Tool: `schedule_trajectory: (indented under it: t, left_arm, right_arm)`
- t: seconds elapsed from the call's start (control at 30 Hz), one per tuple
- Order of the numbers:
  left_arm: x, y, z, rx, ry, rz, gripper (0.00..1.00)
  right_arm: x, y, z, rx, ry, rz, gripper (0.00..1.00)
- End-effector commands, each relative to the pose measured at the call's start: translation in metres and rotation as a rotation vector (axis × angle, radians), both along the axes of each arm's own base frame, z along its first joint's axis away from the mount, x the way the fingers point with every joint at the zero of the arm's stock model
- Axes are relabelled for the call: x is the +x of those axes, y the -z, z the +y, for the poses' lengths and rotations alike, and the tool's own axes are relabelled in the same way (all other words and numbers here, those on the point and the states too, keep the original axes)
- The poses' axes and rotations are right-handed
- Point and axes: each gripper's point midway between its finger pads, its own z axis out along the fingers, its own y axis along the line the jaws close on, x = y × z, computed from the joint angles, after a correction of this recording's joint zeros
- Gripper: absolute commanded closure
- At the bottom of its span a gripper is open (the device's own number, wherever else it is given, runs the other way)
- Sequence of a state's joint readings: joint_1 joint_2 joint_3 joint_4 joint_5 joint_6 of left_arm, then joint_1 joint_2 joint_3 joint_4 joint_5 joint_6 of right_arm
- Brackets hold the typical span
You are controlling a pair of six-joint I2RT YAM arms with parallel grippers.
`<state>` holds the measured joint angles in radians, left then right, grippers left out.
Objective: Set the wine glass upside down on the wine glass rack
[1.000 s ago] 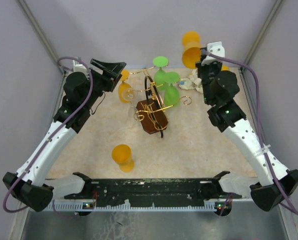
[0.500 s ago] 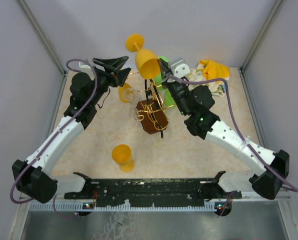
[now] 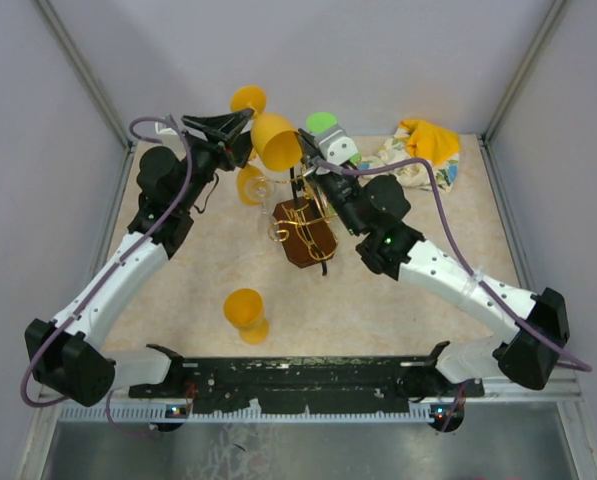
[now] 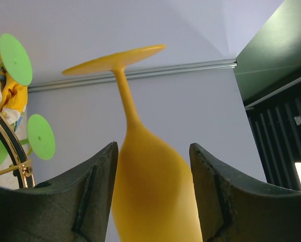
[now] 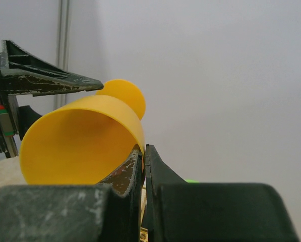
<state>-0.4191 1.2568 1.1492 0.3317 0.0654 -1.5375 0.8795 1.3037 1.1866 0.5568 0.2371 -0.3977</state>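
Sitting nearest on the counter (image 3: 168, 300) is a spare orange glass (image 3: 246, 312); further in, the wine glass rack (image 3: 308, 240) rests mid-counter. Above its far side the right pincer (image 5: 143, 151) is clamped on the rim of the orange wine glass (image 3: 276, 140), tilted in the air, while the left pincer (image 4: 153, 151) gapes around its bowl

White links (image 3: 118, 278), black joints (image 3: 70, 368), purple cables (image 3: 22, 385)

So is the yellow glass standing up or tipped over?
Tipped. The right gripper pinches the yellow glass by its rim, foot above mouth.
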Motion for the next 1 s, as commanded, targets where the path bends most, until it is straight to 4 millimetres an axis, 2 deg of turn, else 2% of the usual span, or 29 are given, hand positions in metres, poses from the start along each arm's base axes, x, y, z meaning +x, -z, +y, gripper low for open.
schedule_trajectory:
  t: [0.0, 0.2, 0.37, 0.73, 0.83, 0.97]
  left_arm:
    - [-0.004, -0.007, -0.003, -0.019, 0.032, -0.041, 0.38]
    - [-0.003, -0.004, -0.005, -0.02, 0.038, -0.056, 0.47]
    - [-0.001, -0.001, -0.002, -0.019, 0.021, -0.056, 0.49]
    - [0.002, 0.004, -0.004, -0.02, 0.021, -0.046, 0.42]
    - [0.001, 0.001, -0.003, -0.022, 0.02, -0.063, 0.49]
    - [0.0, -0.001, -0.003, -0.017, 0.016, -0.079, 0.68]
  right_arm:
    - [-0.015, -0.017, 0.007, 0.065, -0.061, -0.051, 1.0]
    - [-0.018, -0.012, 0.018, 0.049, -0.087, -0.044, 1.0]
    - [-0.026, -0.012, 0.018, 0.04, -0.109, -0.056, 1.0]
    - [-0.031, -0.005, 0.015, 0.016, -0.121, -0.061, 1.0]
    - [-0.029, -0.004, 0.014, 0.018, -0.105, -0.058, 1.0]
    - [-0.026, -0.003, 0.012, 0.018, -0.088, -0.049, 1.0]
